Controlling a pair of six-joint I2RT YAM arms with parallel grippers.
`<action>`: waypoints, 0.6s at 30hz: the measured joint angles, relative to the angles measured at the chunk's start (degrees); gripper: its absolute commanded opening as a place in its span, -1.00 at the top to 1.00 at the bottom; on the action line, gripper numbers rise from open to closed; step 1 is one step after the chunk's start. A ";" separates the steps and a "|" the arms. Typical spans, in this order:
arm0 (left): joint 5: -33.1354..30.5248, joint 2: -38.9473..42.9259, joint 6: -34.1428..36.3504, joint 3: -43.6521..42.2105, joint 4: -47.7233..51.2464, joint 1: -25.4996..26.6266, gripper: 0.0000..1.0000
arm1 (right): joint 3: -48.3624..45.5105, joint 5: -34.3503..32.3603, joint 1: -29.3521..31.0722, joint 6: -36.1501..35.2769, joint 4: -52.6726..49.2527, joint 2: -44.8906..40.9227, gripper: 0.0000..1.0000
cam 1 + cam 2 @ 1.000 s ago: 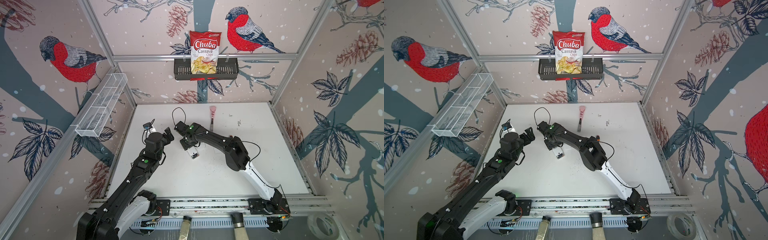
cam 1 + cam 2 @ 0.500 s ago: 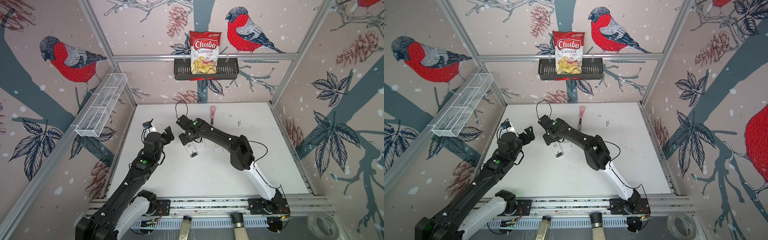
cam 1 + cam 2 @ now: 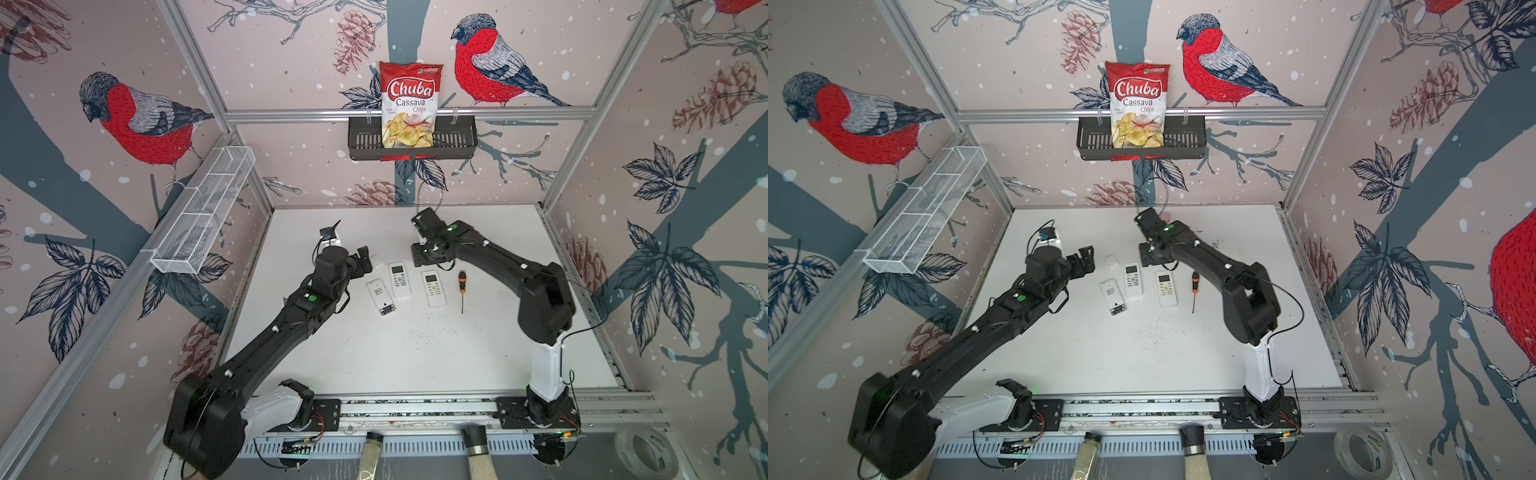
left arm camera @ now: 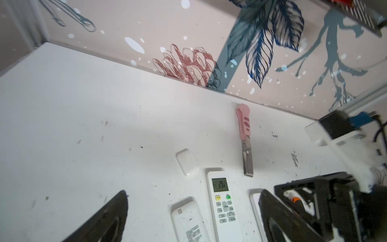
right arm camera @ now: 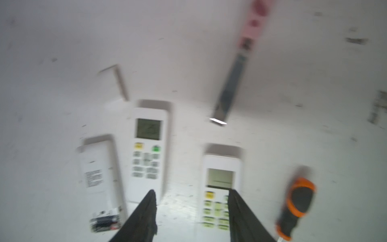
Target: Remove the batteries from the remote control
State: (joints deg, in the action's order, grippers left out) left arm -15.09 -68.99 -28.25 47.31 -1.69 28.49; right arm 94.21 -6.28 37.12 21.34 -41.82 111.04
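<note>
The surface (image 4: 83, 125) is white, matt and smooth, flecked with dark scuffs and grit. Ahead of the left end effector (image 4: 193, 191), whose fingers (image 4: 109, 215) look like matt black plastic, the lit remote (image 4: 225, 205) is smooth white plastic with a faint sheen. So is the loose battery cover (image 4: 187, 162) beyond it. Farther out, the scraper (image 4: 244, 134) pairs a matt pink plastic handle with a bare, shiny metal blade. Beside the right end effector (image 5: 191, 191), the screwdriver (image 5: 297, 201) has an orange-and-black, rubbery-looking grip. The batteries (image 5: 104, 222) show dark wrappers in the face-down remote (image 5: 98, 174), which bears a printed label.
</note>
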 measured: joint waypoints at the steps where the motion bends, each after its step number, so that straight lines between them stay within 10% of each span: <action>1: 0.07 -1.97 0.20 0.96 -0.66 0.96 -0.92 | -2.54 -0.52 -1.77 0.02 0.17 -1.66 -0.12; 18: 8.85 -23.02 1.66 6.08 -14.25 9.73 -0.94 | -20.50 -2.03 -14.12 1.09 4.66 -4.85 -0.09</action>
State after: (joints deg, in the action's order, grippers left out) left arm -6.24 -92.01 -26.59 53.39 -15.94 38.22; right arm 73.71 -8.32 23.00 22.44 -37.17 106.19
